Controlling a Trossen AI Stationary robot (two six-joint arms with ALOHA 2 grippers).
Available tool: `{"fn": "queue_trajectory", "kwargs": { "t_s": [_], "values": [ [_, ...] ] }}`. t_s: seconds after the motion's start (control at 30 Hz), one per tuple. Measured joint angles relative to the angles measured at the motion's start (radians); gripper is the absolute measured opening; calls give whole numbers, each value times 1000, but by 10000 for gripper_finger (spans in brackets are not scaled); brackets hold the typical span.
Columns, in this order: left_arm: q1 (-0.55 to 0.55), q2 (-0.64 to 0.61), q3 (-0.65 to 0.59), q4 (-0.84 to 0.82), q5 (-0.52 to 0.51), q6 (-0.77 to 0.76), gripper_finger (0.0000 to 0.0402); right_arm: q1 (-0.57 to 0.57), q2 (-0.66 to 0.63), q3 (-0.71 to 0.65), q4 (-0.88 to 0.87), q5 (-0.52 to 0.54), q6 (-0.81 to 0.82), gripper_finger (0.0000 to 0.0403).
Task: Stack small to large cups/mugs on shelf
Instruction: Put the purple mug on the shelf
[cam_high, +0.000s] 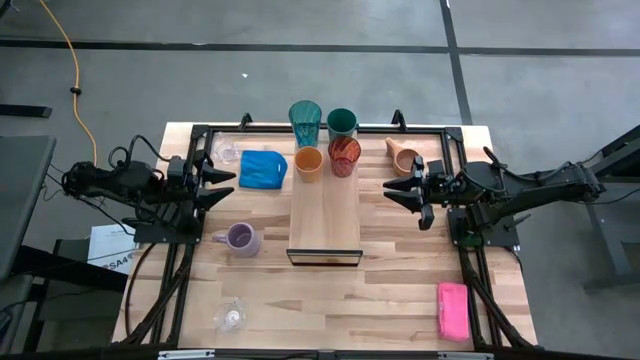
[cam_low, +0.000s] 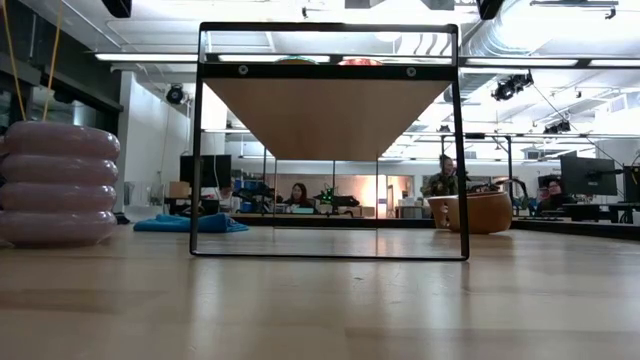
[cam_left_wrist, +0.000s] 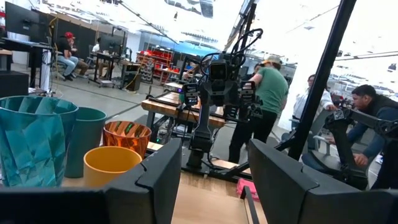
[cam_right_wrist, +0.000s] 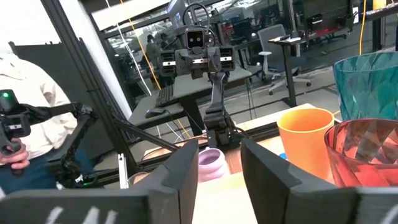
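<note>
The right pincer (cam_high: 412, 196) hovered beside the right edge of the shelf (cam_high: 325, 215), its fingers spread with nothing between them, and the tan mug (cam_high: 402, 155) stood upright on the tabletop (cam_high: 400, 290) just behind it. The left pincer (cam_high: 212, 178) hung at the opposite side, also spread and empty, facing the right one across the plank. Between the left pincer and the shelf lay the blue cloth (cam_high: 262, 168), with a clear glass (cam_high: 226, 151) just behind the left arm. At the far end of the shelf stood a cluster of four cups: the orange cup (cam_high: 308, 162) and the red cup (cam_high: 344, 157) side by side on the plank's far end, and behind them the teal tumbler (cam_high: 305, 122) and the dark green cup (cam_high: 342, 123). The rest of the plank was bare. The lavender mug (cam_high: 240, 238) stood upright on the tabletop left of the shelf's near end, well apart from the left pincer. A second clear glass (cam_high: 231, 315) sat near the front left edge, and the pink sponge (cam_high: 452, 310) lay at the front right. In the room beyond the tabletop, people (cam_left_wrist: 268, 99) stood or sat at workbenches.
</note>
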Motion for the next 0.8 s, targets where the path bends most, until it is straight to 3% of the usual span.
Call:
{"fn": "queue_trajectory", "kwargs": {
  "t_s": [0.8],
  "values": [
    [0,0,0,-8,0,0,175,0,0,0,0,0,-23,114]
  ]
}}
